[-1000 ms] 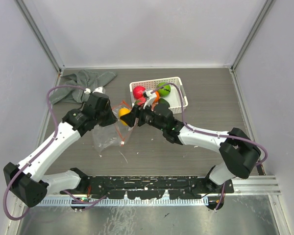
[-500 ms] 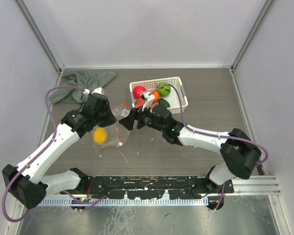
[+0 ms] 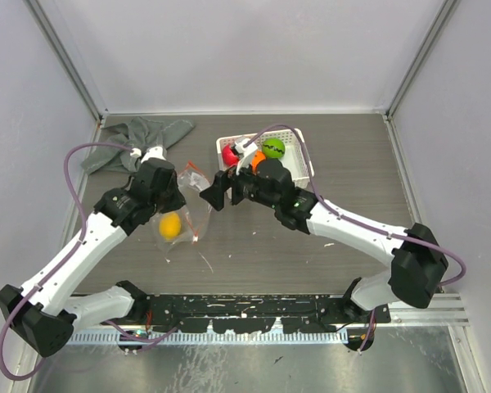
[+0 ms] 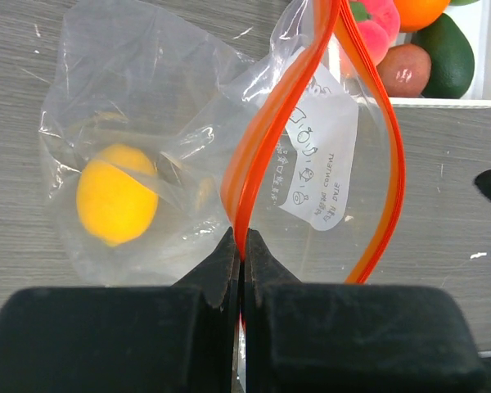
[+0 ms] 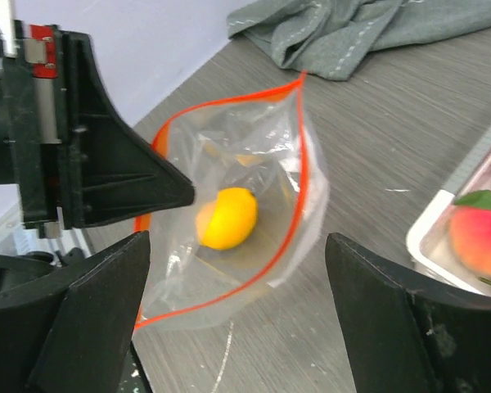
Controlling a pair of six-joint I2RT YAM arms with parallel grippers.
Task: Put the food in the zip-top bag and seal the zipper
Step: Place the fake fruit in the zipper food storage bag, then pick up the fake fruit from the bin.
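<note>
The clear zip-top bag (image 3: 188,214) lies open at centre left, its orange-red zipper (image 4: 266,131) spread in a loop. My left gripper (image 3: 177,195) is shut on the near zipper strip, as the left wrist view (image 4: 242,246) shows. A yellow fruit (image 3: 170,226) sits inside the bag, also in the left wrist view (image 4: 114,195) and the right wrist view (image 5: 227,218). My right gripper (image 3: 213,191) is open and empty, just right of the bag mouth (image 5: 237,242). Red (image 3: 229,153), orange (image 3: 258,160) and green (image 3: 272,148) fruits lie in the basket; peach (image 4: 376,33) and brown (image 4: 403,70) fruits show there too.
The white lattice basket (image 3: 304,166) stands at the back, right of centre, partly under my right arm. A grey cloth (image 3: 139,135) lies crumpled at the back left. Grey walls close in the back and both sides.
The yellow fruit went from my right gripper into the bag. My right gripper opened and rose a little. My left gripper kept its hold on the zipper.
</note>
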